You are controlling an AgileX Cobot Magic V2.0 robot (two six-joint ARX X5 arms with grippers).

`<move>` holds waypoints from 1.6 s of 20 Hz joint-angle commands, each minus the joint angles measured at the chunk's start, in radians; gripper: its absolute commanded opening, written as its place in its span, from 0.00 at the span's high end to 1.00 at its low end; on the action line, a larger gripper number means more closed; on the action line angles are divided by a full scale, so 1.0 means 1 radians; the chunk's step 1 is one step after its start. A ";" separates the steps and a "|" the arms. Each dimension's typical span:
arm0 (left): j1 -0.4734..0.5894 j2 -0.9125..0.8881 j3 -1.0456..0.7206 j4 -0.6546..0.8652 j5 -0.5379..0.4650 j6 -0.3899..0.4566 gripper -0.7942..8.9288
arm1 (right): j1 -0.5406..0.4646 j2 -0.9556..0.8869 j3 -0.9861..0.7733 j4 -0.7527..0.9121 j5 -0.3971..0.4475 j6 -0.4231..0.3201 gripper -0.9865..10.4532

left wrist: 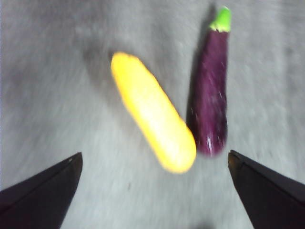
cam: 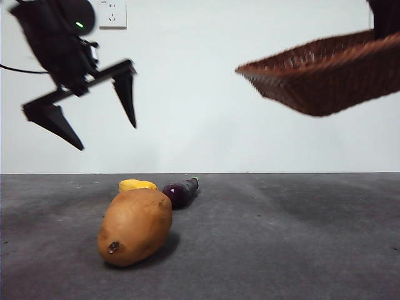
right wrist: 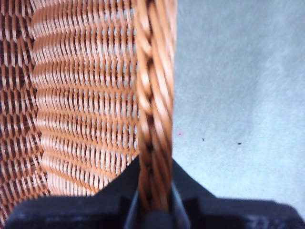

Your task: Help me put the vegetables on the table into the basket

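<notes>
The tan-orange potato (cam: 135,227) lies on the grey table (cam: 281,237) at the front left. Behind it lie the small yellow vegetable (cam: 137,185) and the purple eggplant (cam: 180,191). My left gripper (cam: 106,134) hangs open high above them at the upper left. In the left wrist view the yellow vegetable (left wrist: 153,112) and the eggplant (left wrist: 211,86) lie side by side between and beyond the open jaws (left wrist: 152,186). My right gripper (right wrist: 153,200) is shut on the braided rim of the brown wicker basket (right wrist: 86,109). The basket (cam: 325,72) hangs tilted in the air at the upper right.
A white wall socket (cam: 112,14) is on the pale back wall. The table stretches bare to the right of the vegetables, under the lifted basket.
</notes>
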 commanded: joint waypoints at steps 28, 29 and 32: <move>-0.099 0.327 0.166 -0.034 -0.198 -0.266 0.52 | 0.132 -0.096 -0.001 -0.027 -0.053 -0.055 0.92; -0.099 0.328 0.166 -0.036 -0.196 -0.266 0.59 | 0.132 -0.096 -0.001 -0.029 -0.053 -0.056 0.92; -0.100 0.338 0.166 -0.038 -0.195 -0.251 0.61 | 0.132 -0.096 -0.001 -0.031 -0.053 -0.056 0.92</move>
